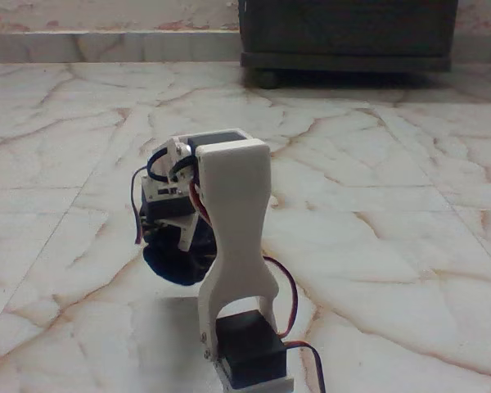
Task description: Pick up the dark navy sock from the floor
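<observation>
Over on the left of the fixed view, bare marble floor (57, 164) is stretching away, cream tiles veined in rusty brown. Moving toward centre, the sock (173, 266) is showing as a dark navy bundle low against the tile, at about seven o'clock from the arm's white upper link (233, 221). The gripper (168, 217) is sitting right on top of it, a cluster of white brackets, black servo and looped wires, pointing down and away from the camera.

The jaws themselves are fully closed. The sock is touching the gripper's underside, tucked beneath it at six o'clock, and whether it is lifting off the tile or resting on it is too close to call.

By my reading, this is the grasp step. The next move is calling for a straight lift.

Further right, more open tile, and at one o'clock in the background, the dark wooden cabinet (348, 33) is standing well apart.
</observation>
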